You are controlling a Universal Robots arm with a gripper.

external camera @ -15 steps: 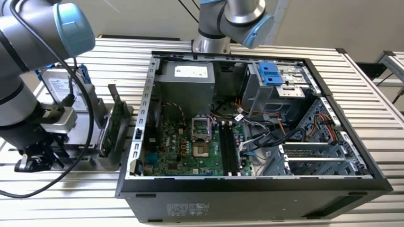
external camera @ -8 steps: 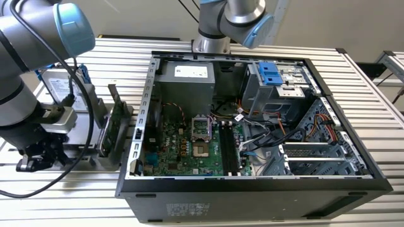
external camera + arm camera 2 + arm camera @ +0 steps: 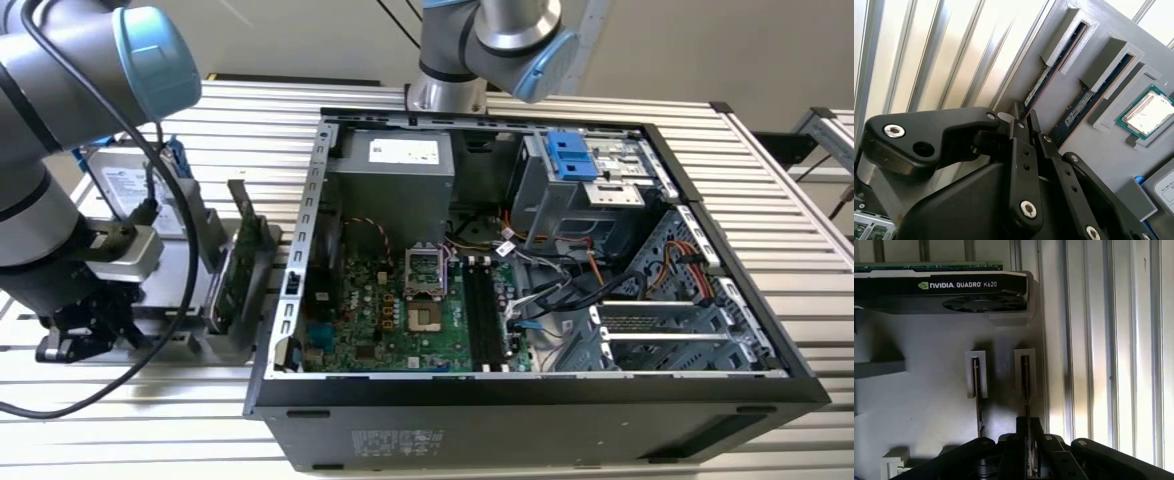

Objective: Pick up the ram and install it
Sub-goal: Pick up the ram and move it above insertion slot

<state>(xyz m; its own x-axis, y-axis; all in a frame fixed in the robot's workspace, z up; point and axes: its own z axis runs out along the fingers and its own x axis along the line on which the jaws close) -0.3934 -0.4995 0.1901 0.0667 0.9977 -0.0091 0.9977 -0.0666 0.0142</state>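
Exterior view: gripper (image 3: pixel 83 325) sits low over the gray holder tray (image 3: pixel 167 295) at the exterior view's left, beside the open computer case (image 3: pixel 534 405). In both wrist views the fingers (image 3: pixel 1021 440) are pinched on the ram (image 3: pixel 1025 380), which stands on edge in its tray slot. A second stick (image 3: pixel 976 385) is in the neighbouring slot, with a graphics card (image 3: pixel 944 290) further along.

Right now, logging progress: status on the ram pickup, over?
Gripper at one end of the ram, grip unconfirmed. Ram seated in grey holder slot. Second stick alongside, apart.
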